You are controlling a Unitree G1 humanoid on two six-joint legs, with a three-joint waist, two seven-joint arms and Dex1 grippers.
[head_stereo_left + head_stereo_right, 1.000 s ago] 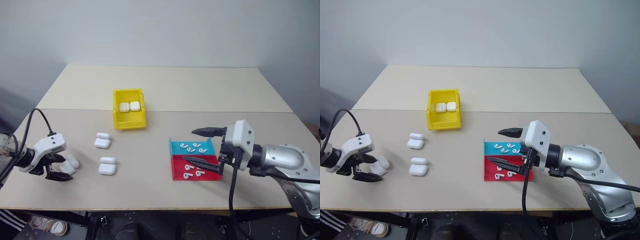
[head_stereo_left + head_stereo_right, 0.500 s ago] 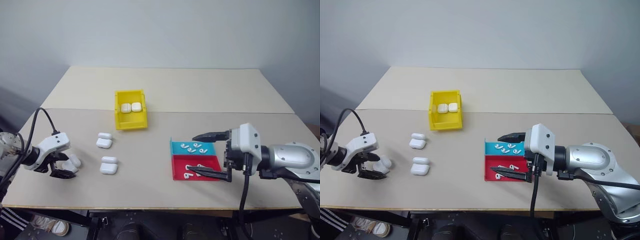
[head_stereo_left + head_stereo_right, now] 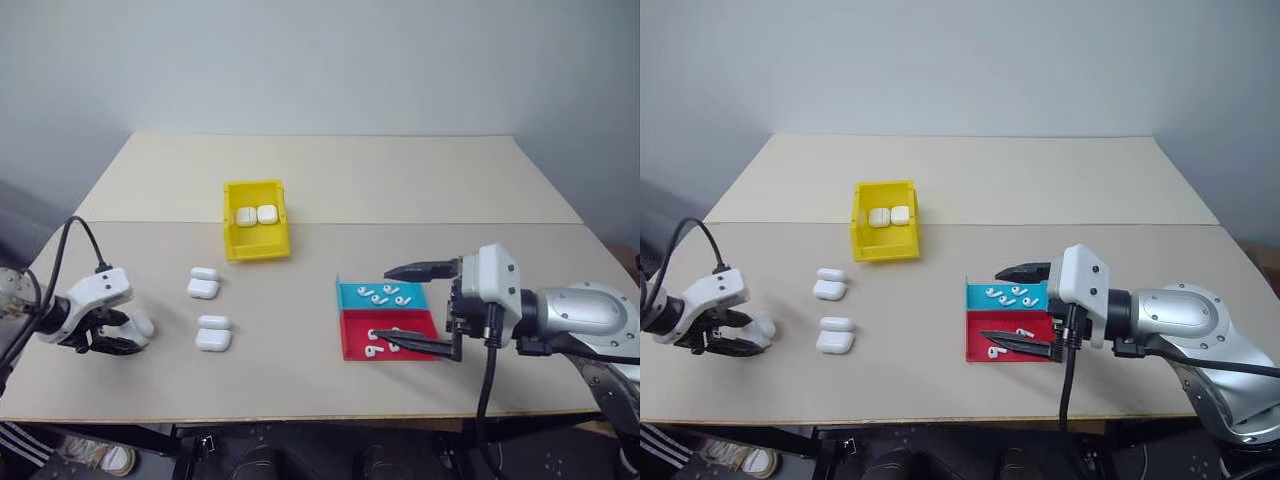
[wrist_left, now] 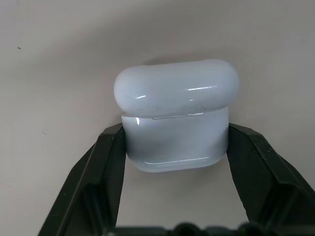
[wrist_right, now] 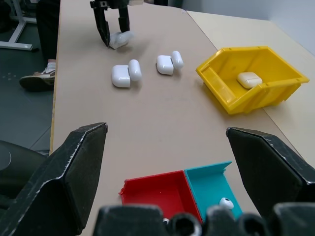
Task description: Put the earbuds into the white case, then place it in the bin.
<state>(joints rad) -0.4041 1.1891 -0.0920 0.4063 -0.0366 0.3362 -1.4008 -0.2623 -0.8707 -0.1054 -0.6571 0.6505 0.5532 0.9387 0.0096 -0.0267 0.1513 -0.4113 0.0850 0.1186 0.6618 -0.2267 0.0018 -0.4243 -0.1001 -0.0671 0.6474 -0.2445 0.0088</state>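
My left gripper is at the table's left edge, shut on a white case with its lid tipped back; both fingers press its sides. The case rests on the table. Two more open cases lie to its right. Several earbuds lie in a teal tray, and others in a red tray. My right gripper hangs open over both trays, holding nothing. The yellow bin stands behind, with two closed cases inside.
The table is two beige tops joined along a seam running left to right behind the trays. The right wrist view looks across the table to the bin and the left gripper.
The left gripper's fingers have drawn in onto the case's sides. The right gripper stays open over the trays. The head camera has shifted a little.
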